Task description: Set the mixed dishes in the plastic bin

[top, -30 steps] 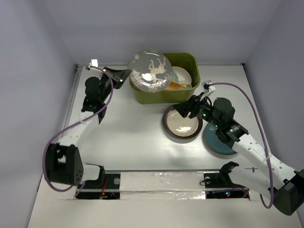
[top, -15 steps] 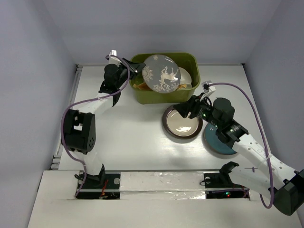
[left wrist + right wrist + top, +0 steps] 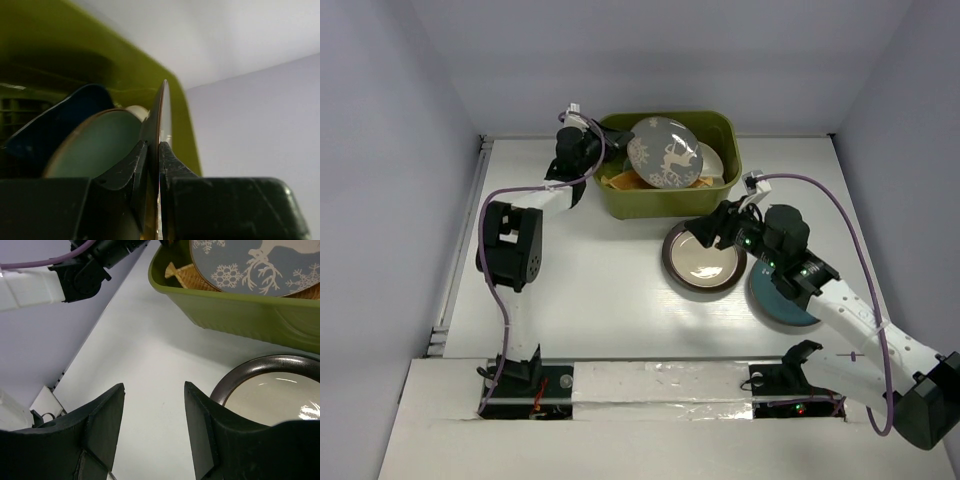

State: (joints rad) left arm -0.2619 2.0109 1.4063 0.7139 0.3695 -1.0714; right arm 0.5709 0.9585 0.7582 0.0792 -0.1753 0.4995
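White tabletop [image 3: 600,300] bears the olive-green bin [image 3: 670,203]. Over the bin, the left gripper [image 3: 152,150] pinches the deer plate [image 3: 665,153] by its rim. Just in front of the bin, the right gripper [image 3: 153,390] gapes empty above the brown-rimmed plate [image 3: 703,260].

Plastic bin [image 3: 665,203]: olive plastic, smooth walls, soft sheen, faint moulded ribs on the near wall.
Grey deer plate [image 3: 665,153]: satin glaze, white printed pattern lying flat in the surface.
Orange leaf plate [image 3: 186,276]: ridged, veined face.
Brown-rimmed plate [image 3: 704,257]: glossy cream glaze with bright highlights; dark rim with a metallic lustre.
Teal plate [image 3: 772,300]: glossy.
Counter [image 3: 600,290]: white, matt, smooth.
Right gripper [image 3: 153,390] jaws: matt black plastic, finely grained.
Purple cable [image 3: 30,265]: smooth sheath.
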